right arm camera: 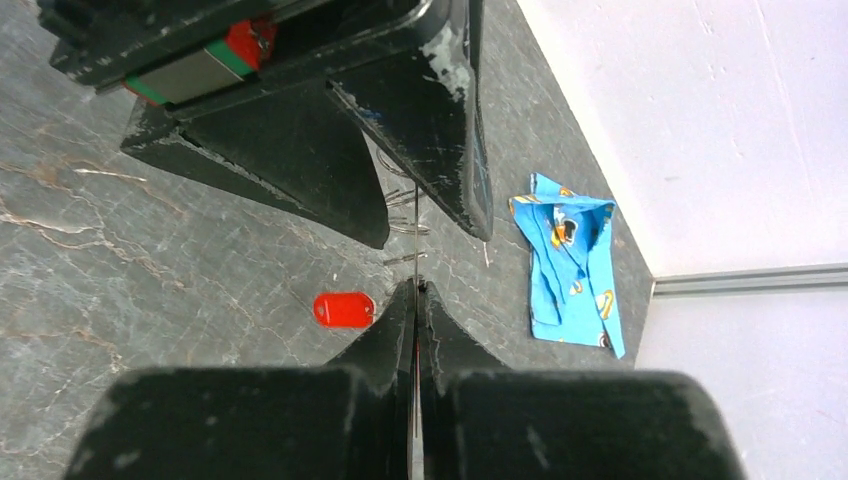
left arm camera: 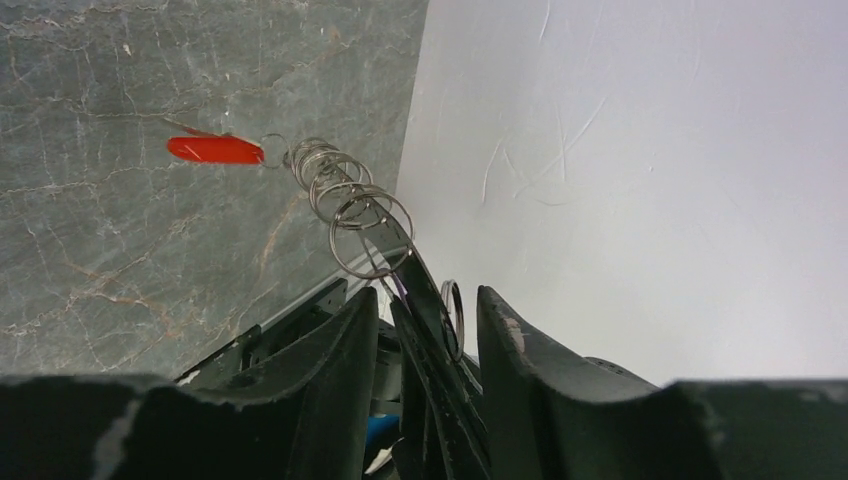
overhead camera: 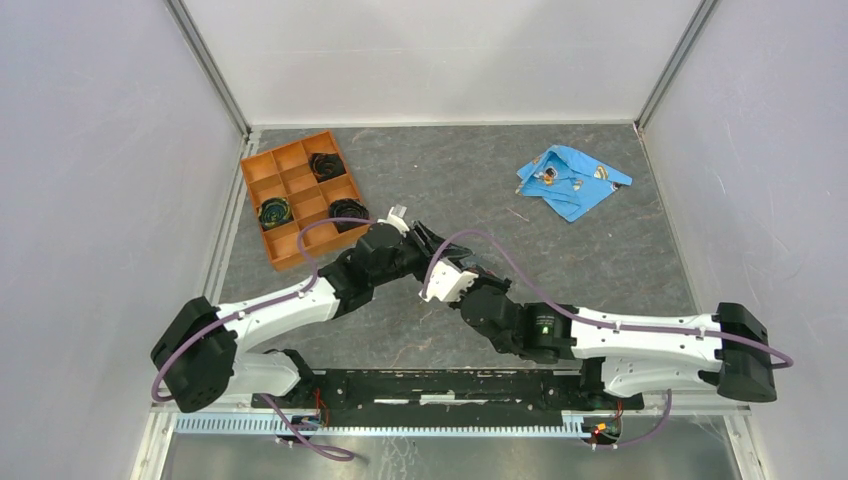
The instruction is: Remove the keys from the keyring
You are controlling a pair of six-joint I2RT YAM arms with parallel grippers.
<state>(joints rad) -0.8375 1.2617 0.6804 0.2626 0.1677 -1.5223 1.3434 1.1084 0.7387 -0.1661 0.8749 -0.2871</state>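
Mid-bench, the right gripper has its jaws clenched tight on a thin flat plate of the keyring, with a row of wire loops. Directly opposite, at 12 o'clock in the right wrist view, the left gripper has its jaws released and standing apart. One loop and a dark blade-like part sit in the gap between them. Whether either touches the fingers cannot be told.

A bright red plastic key tag hangs at the far end of the row. It is at 9 o'clock from the right jaws' tips and shows against the grey bench. Whether it rests there is unclear.

From above, the two arms meet nose to nose. An orange compartment tray holding black coiled rings lies at 10 o'clock from them. A crumpled blue cloth printed with small cartoon figures lies well apart at 2 o'clock.
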